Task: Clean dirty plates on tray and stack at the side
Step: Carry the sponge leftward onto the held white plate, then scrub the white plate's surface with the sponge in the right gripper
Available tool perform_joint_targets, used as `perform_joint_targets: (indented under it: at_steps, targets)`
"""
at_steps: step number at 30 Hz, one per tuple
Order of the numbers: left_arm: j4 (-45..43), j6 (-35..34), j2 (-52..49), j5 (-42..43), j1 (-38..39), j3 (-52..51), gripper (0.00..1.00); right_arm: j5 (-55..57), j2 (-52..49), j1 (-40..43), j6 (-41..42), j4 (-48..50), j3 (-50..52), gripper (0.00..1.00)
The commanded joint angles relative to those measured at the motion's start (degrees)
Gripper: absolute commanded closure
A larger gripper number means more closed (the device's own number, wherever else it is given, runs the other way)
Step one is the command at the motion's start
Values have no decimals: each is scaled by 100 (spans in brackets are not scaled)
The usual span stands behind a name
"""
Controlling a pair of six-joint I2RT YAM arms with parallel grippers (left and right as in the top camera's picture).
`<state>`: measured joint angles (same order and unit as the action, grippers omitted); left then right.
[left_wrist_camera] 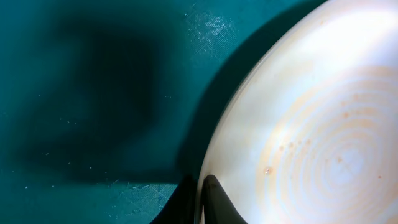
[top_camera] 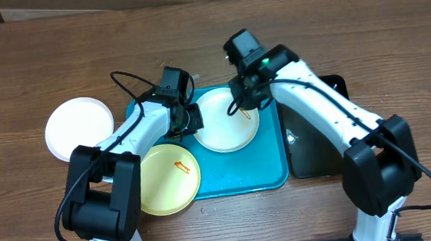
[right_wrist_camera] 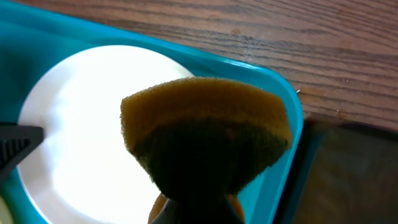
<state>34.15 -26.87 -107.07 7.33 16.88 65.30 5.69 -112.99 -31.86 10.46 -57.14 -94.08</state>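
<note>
No readable text, labels or numbers anywhere

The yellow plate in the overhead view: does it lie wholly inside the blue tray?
No, the yellow plate reaches past the near edge of the tray onto the wooden table.

right wrist: sponge (right_wrist_camera: 205,118) over the tray (right_wrist_camera: 62,45) hides right gripper (top_camera: 243,103) fingertips | left wrist: white plate (left_wrist_camera: 311,124) on the tray blurred, cut off at right | black tray (right_wrist_camera: 348,174) beside the tray cut off

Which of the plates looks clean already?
The white plate on the wood, left of the tray; the yellow plate and other white plate carry orange smears.
</note>
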Motion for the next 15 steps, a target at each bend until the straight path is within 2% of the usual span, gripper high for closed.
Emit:
perform_joint_targets:
  at_steps: [1,9,15]
  targets:
    - [9,4,-85,-24,42,9,91,706,-313,-146,-52,33,-151,96]
    - [9,4,-85,-22,39,9,90,1604,-835,-492,-153,74,-129,96]
    - [13,4,-85,-20,39,9,91,1436,-1040,-483,-129,146,-33,96]
